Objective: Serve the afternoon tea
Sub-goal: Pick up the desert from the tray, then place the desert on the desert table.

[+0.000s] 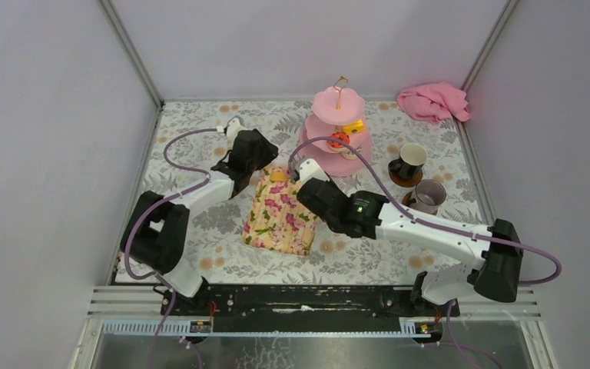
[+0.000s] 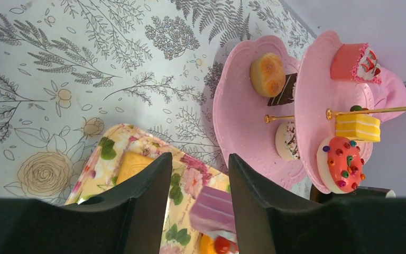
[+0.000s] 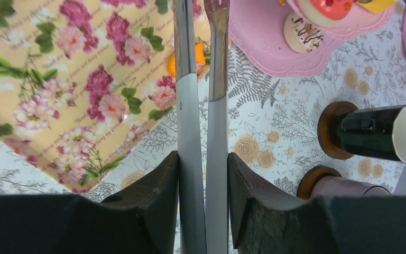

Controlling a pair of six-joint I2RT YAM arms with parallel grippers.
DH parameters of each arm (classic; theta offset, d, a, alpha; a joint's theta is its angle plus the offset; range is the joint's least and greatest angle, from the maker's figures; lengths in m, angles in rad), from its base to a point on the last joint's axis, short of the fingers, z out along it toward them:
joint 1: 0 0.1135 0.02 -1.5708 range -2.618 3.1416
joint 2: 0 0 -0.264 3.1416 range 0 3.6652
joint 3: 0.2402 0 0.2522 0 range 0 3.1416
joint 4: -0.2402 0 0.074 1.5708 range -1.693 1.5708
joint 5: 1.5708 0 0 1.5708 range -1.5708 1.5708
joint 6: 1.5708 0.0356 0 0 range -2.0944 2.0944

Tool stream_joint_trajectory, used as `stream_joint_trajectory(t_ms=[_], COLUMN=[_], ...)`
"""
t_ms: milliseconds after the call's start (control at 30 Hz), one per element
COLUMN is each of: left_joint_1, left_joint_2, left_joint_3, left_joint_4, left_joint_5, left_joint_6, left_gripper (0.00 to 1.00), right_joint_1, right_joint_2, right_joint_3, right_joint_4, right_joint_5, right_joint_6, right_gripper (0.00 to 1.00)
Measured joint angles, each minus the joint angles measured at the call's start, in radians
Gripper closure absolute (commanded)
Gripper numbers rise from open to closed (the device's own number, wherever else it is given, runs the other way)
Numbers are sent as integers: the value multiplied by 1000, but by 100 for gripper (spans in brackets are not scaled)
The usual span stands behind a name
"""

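Chiefly, the risk lies with the tongs (image 3: 201, 106): the right claw (image 3: 202, 159) is clamped on them, and their blades sit nearly closed above an orange cake (image 3: 201, 54) at the tray (image 3: 58, 79) corner, upper centre of the right wrist view. From there the cake could get squashed, or the long blades could knock the stand (image 3: 259, 37) just beyond. The left claw (image 2: 200, 159) hangs open and empty over the same end of the tray, the head of the tongs showing in its gap, near enough to the right arm to collide.
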Motion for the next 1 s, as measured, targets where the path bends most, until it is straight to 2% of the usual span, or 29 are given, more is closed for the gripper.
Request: stream_joint_trajectory(t_ms=[333,667,1000], left_joint_1=[0,1,10], left_joint_2=[-42,-74,-83], left_joint_3=[-37,-50,-79], left_joint_4=[38,40,39], left_joint_5=[-10,-10,-10], left_joint_6=[-16,-16,-16], left_gripper=[49,49,49], right_joint_1=[6,48,50], right_joint_2=[-80,-88,-204], right_joint_3=[119,150,232], right_joint_4=[-71,-133,-140], right_joint_5=[17,60,139], right_joint_6=[71,109,122], right_gripper=[99,100,100])
